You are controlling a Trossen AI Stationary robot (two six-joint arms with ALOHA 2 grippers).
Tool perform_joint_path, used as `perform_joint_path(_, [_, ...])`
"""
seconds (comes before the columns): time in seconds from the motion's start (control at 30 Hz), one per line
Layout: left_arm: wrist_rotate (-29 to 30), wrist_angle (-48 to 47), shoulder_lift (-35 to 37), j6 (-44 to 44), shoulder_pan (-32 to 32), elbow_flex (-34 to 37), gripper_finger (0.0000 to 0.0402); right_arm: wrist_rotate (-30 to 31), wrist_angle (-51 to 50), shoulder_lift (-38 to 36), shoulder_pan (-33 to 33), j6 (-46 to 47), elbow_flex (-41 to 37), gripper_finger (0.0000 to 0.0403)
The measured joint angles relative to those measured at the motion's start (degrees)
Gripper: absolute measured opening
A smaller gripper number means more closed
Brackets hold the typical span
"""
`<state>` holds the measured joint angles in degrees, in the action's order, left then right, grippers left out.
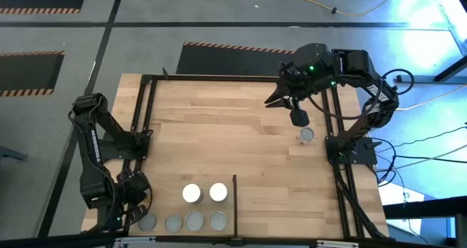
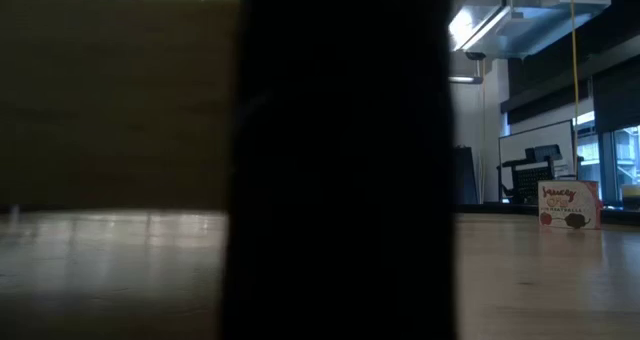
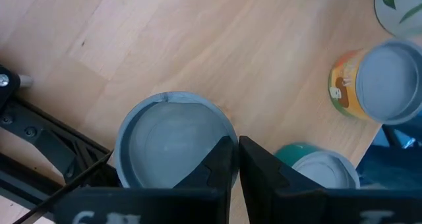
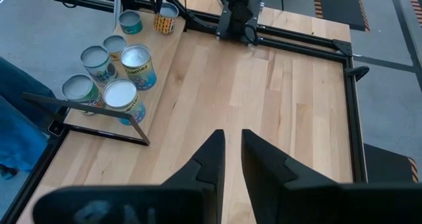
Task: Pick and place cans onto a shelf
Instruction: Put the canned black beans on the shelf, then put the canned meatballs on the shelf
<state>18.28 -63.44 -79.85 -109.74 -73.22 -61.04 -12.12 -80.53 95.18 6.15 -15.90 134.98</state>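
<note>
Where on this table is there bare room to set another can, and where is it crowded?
Free: the wide wooden middle between the black frame's left rail and the lone can. Also free: right of the divider bar. Crowded: the near-left corner, where six cans cluster beside the left end effector.

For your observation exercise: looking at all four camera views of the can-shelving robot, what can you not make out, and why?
- Low view: a dark upright shape close to the lens hides the cans and both arms.
- High view: the lone can is too small for its label to be read.
- Left wrist view: the left tool covers part of the grey-topped can.
</note>
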Motion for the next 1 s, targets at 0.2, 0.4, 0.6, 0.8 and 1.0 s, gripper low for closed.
perform_joint_path(0.2, [-2.47,0.5,-0.02,3.65,0.96,0.02,0.0005,0.0,0.03,0.0,0.0,0.0,0.0,0.0054])
perform_joint_path(0.4, [-3.21,0.52,-0.02,4.76,0.96,0.02,0.0023,0.0,0.04,0.0,-0.01,0.0,0.0,0.0054])
perform_joint_path(0.6, [-3.14,0.43,-0.02,5.12,0.97,0.07,0.0041,0.0,0.09,0.0,0.0,-0.02,0.0,0.0054])
perform_joint_path(0.8, [-2.77,0.25,1.06,6.84,1.29,-0.31,0.0043,-0.01,0.11,0.0,0.0,-0.02,0.0,0.0054])
perform_joint_path(1.0, [-2.34,-0.02,5.51,8.41,1.32,-3.1,0.0043,0.0,0.67,0.0,-0.02,-1.15,0.0,0.0054])
